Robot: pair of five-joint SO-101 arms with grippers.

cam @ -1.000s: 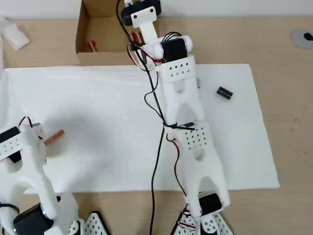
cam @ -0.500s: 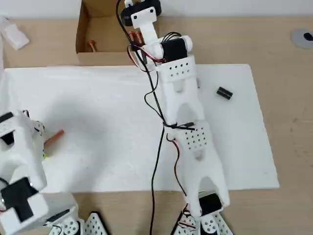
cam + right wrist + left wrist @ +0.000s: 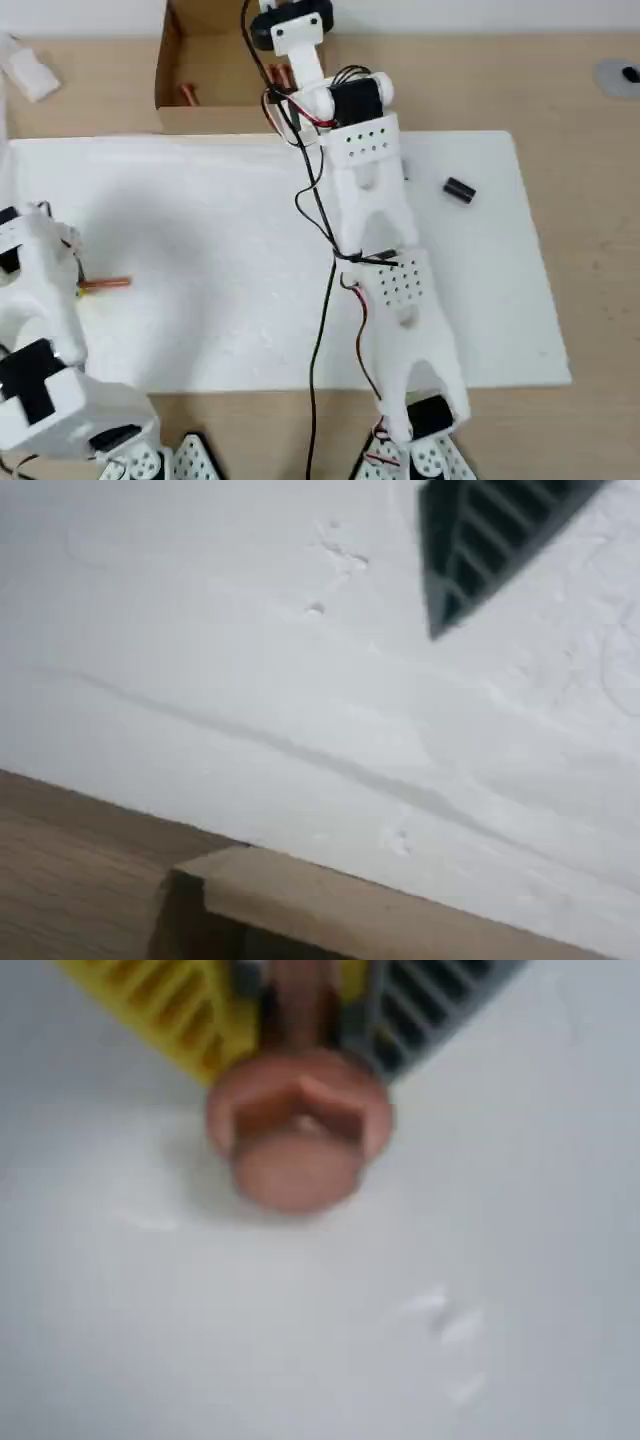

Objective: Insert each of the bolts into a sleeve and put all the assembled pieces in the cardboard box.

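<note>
Copper bolt (image 3: pixel 105 284) sits clamped by its shank in the left claw (image 3: pixel 300 1010), head free of the jaws, low over the white foam (image 3: pixel 220 220) at the sheet's 9 o'clock edge. Its long axis runs flat along the 9–3 line, head toward 3. The black sleeve (image 3: pixel 458 189) lies on the foam well apart from it, out toward 2 o'clock from the claw, on the far side of the right arm (image 3: pixel 375 210). That arm stretches toward 12 with its wrist over the box (image 3: pixel 165 70); I cannot tell how its jaws stand. By my reading the right arm is much the nearer to the sleeve, so mating the two means either a long carry across the sheet or a pickup by the right. Copper pieces already lie in the box. Against half a second ago, the bolt has dropped from a tilt toward 2 o'clock to level, and the left arm has swung; right arm and sleeve unchanged.
</note>
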